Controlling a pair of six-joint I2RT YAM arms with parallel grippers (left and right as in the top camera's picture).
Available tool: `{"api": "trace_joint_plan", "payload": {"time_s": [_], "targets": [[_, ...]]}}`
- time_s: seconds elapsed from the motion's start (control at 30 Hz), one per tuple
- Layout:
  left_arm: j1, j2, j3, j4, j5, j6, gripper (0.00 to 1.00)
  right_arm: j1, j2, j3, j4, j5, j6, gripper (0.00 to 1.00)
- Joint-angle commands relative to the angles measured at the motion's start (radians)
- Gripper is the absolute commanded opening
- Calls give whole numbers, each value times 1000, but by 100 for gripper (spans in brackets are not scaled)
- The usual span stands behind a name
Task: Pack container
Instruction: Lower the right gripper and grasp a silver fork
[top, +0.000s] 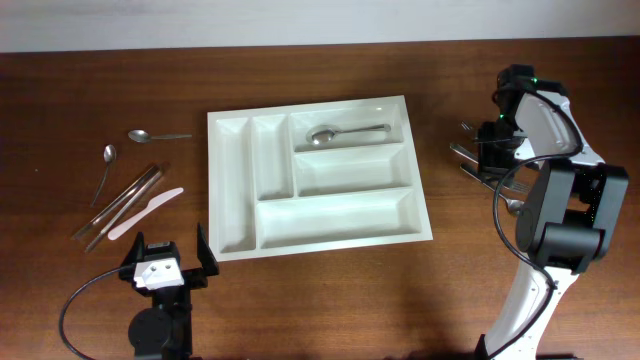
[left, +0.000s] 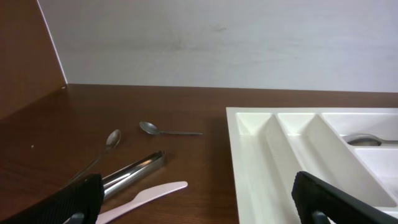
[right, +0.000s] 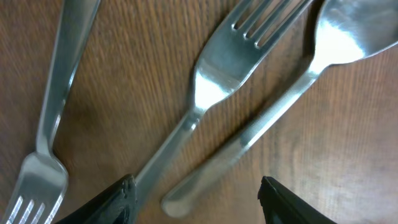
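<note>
The container (top: 335, 218), a white five-slot cutlery tray, lies flat in the middle of the counter (top: 90, 60). Its only content is one spoon (top: 345, 132) in the top long slot. We judge the tray light, stiff and smooth. A knock could skate it across the wood, and its outer rim or a divider wall would be the place to grip it.

Our right claw (right: 199, 199) hangs low over the loose steel to the right of the tray. Its jaws are parted around the handle ends of a fork (right: 217, 68) and a tablespoon (right: 348, 31), gripping neither. They lie close together, so closing could catch both. A second fork (right: 50, 124) lies beside them.

Our left claw (top: 168, 252) gapes wide and empty near the tray's lower left corner. Left of the tray wait two teaspoons (top: 150, 135), a long metal piece (top: 125, 205) and a pale plastic knife (top: 150, 208).
</note>
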Motion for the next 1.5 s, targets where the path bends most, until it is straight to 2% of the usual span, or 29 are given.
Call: {"api": "trace_joint_plan", "payload": {"time_s": [0.0, 0.37, 0.87, 1.0, 1.13, 1.17, 1.43, 1.47], "targets": [[6, -7, -5, 0, 10, 12, 99, 5, 7, -23, 34, 35, 98, 63], [6, -7, -5, 0, 10, 12, 99, 1, 9, -33, 74, 118, 98, 63], [6, -7, -5, 0, 10, 12, 99, -3, 71, -39, 83, 113, 90, 58], [6, -7, -5, 0, 10, 12, 99, -3, 73, -39, 84, 117, 90, 52], [6, -7, -5, 0, 10, 12, 99, -3, 73, -39, 84, 117, 68, 33], [6, -7, -5, 0, 10, 12, 99, -3, 73, -39, 84, 117, 63, 31], [6, -7, -5, 0, 10, 12, 99, -3, 73, -39, 83, 117, 35, 31], [6, -7, -5, 0, 10, 12, 99, -3, 73, -39, 84, 117, 22, 28]]}}
